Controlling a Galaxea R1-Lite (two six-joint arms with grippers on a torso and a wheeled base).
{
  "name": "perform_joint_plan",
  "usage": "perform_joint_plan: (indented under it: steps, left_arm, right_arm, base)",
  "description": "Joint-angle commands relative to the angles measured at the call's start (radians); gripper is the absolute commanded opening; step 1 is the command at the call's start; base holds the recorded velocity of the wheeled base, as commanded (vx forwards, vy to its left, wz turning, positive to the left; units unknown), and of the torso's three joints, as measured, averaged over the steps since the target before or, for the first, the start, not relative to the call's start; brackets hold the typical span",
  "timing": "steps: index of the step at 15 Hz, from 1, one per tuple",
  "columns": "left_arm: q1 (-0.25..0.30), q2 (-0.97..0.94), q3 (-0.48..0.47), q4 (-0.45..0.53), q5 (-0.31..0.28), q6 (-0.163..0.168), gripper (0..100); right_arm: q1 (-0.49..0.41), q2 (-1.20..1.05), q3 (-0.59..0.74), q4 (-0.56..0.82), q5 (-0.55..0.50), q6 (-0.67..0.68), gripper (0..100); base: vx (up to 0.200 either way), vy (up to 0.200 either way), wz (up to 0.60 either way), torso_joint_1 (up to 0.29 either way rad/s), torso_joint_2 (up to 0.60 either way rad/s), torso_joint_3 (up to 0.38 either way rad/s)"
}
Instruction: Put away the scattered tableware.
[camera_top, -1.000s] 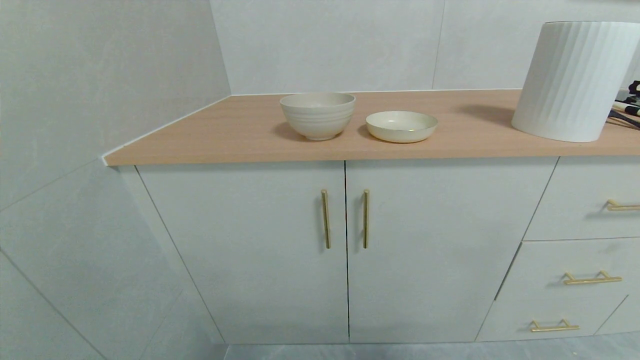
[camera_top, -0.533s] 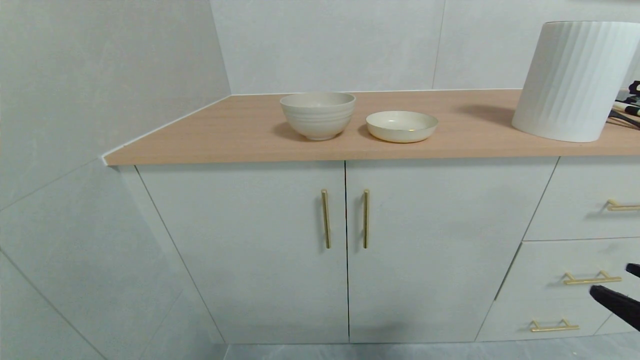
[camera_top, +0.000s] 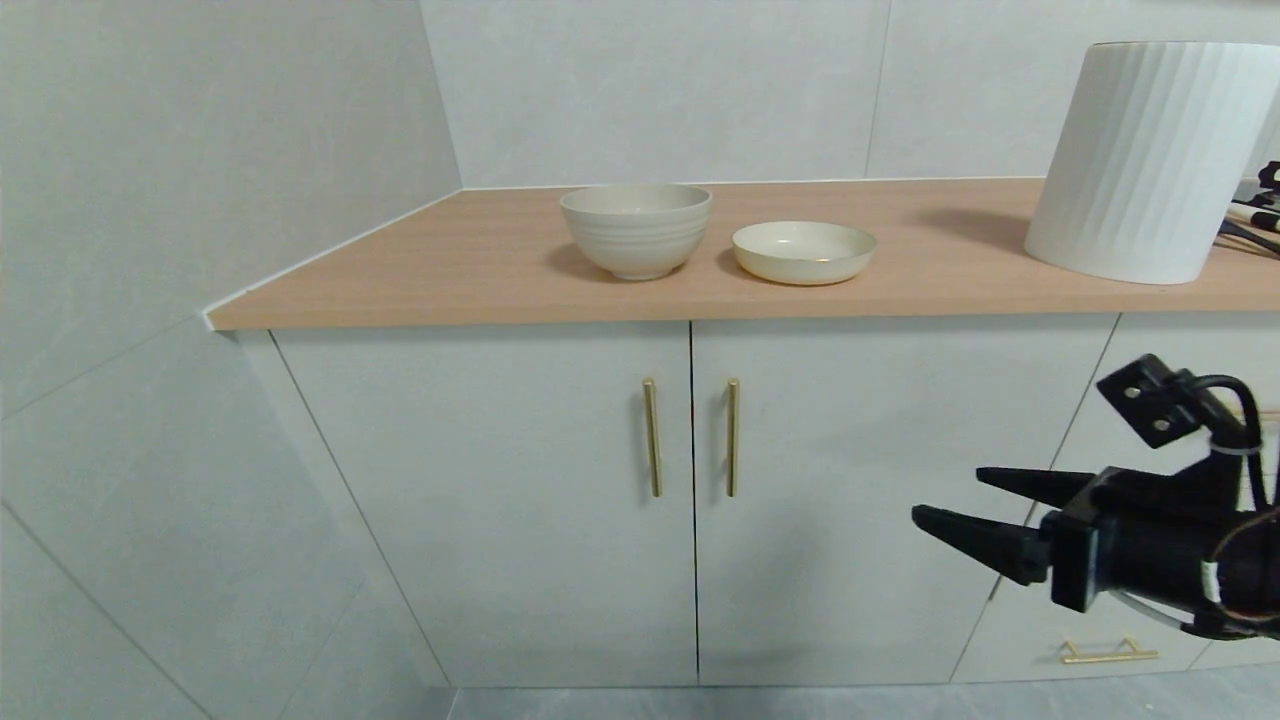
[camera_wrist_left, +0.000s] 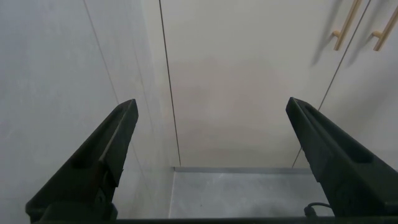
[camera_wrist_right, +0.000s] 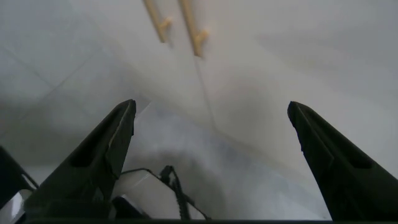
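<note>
**Bowl and dish up on the counter, both grippers low by the cabinet**

So here's how it sits from where I'm standing. The two bits of tableware are on the wooden countertop (camera_top: 450, 270). There's a ribbed bowl (camera_top: 636, 230), beige and fairly deep, and a shallow dish (camera_top: 804, 252) just beside it on the right, cream with a thin gold-ish rim. They're close but not touching. Both sit upright, roughly above the seam where the two cabinet doors (camera_top: 500, 500) meet. Further right on the same counter is a big white ribbed container (camera_top: 1150, 160), well apart from the dishes.

The right gripper (camera_top: 948, 494) hangs well below the counter. It's in front of the right-hand door near the stack of drawers (camera_top: 1150, 520), pointing left toward the gold bar handles (camera_top: 732, 437). Its fingers are spread apart with nothing between them. The bowl and dish are way up and to the left of it, no contact at all.

The left gripper (camera_wrist_left: 211, 106) is also spread wide and holding nothing. It's down low, facing the cabinet front near the floor.
</note>
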Motion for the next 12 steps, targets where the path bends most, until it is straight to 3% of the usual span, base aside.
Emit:
perform_joint_plan:
  steps: [1, 5, 8, 12]
  left_arm:
    - [0.0, 0.0, 0.0, 0.0, 0.0, 0.0, 100]
    - [0.0, 0.0, 0.0, 0.0, 0.0, 0.001, 100]
    - [0.0, 0.001, 0.0, 0.0, 0.0, 0.001, 100]
    - [0.0, 0.0, 0.0, 0.0, 0.0, 0.001, 100]
  right_arm:
    - [0.06, 0.149, -0.069, -0.006, 0.0, 0.002, 100]
    - [0.085, 0.303, -0.203, -0.012, 0.002, 0.003, 100]
    - [0.104, 0.334, -0.229, -0.014, 0.003, 0.049, 100]
    - [0.117, 0.461, -0.302, -0.12, 0.005, 0.111, 100]
  base:
    - [0.0, 0.0, 0.0, 0.0, 0.0, 0.0]
    - [0.0, 0.0, 0.0, 0.0, 0.0, 0.0]
    - [0.0, 0.0, 0.0, 0.0, 0.0, 0.0]
    - [0.0, 0.0, 0.0, 0.0, 0.0, 0.0]
